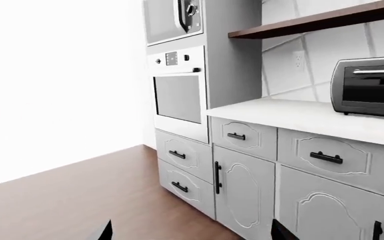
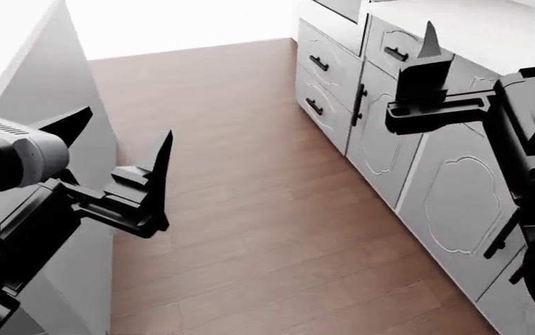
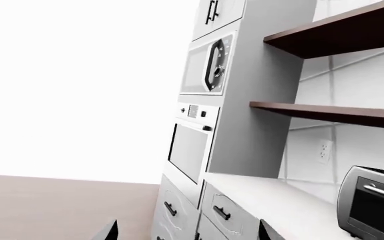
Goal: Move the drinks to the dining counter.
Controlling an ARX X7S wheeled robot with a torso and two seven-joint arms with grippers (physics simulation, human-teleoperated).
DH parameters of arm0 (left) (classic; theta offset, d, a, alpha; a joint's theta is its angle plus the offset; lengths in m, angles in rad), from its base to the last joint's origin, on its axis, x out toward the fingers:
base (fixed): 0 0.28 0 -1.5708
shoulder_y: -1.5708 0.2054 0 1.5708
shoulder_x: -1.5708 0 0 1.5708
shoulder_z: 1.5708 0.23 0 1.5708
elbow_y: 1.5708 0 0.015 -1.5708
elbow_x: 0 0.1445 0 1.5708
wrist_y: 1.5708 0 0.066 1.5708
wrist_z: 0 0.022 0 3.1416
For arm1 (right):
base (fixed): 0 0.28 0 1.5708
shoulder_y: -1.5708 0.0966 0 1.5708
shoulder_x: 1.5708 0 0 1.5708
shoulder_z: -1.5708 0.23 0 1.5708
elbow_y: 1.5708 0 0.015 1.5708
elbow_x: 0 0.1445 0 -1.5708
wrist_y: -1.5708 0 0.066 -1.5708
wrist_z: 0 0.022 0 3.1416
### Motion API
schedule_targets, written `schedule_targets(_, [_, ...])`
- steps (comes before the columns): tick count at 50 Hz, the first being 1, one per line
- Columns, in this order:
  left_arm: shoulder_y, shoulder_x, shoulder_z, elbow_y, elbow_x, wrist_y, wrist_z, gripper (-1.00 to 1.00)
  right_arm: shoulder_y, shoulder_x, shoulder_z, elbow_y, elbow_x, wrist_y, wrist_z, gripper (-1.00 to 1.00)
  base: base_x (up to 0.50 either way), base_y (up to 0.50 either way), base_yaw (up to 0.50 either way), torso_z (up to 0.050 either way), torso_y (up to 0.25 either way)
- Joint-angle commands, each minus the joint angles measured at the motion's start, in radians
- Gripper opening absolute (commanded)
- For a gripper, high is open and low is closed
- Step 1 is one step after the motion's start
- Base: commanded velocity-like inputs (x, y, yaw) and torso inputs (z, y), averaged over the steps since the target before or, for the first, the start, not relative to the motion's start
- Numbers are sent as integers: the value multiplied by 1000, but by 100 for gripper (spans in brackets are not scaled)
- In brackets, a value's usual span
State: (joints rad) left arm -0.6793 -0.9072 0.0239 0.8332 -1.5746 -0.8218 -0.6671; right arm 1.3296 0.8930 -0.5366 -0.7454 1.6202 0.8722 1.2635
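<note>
Wide bare wood floor (image 2: 248, 209) between grey side of white-topped counter at left and light-grey cabinets (image 2: 407, 139) at right. Left claw (image 2: 118, 150) apart, empty, over floor. Right claw (image 2: 434, 52) empty, only one finger clear, cannot tell gap. Toaster oven (image 1: 371, 86) on white bench (image 1: 312, 117), cut off. No drinks or dining counter in view.

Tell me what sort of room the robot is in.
A home kitchen, most likely: a built-in white wall oven with a microwave above it, light-grey panelled cabinets with black handles under a white countertop, and a dark toaster oven on that counter.
</note>
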Motion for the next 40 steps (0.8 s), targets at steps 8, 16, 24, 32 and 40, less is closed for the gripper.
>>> schedule_targets(8, [-1, -2, 3, -2, 4, 2, 5, 100, 10, -11, -15, 7, -4, 13, -6, 100, -99, -266, -500, 0, 0])
schedule_targets(16, [-7, 3, 10, -8, 9, 1, 12, 100, 25, -21, -23, 21, -3, 21, -8, 100, -113, -261, -500, 0, 0])
schedule_targets(24, [9, -11, -6, 2, 6, 9, 9, 100, 14, -22, -23, 21, -16, 15, -14, 100, -124, -252, -500, 0, 0])
schedule_targets(32, [15, -8, -3, 2, 11, 9, 10, 100, 6, -16, -19, 20, -7, 6, -9, 100, -125, -226, -500, 0, 0])
schedule_targets(40, [14, -12, -3, 5, 7, 10, 7, 100, 0, -8, -12, 15, 1, -4, -6, 100, -113, -182, -500, 0, 0])
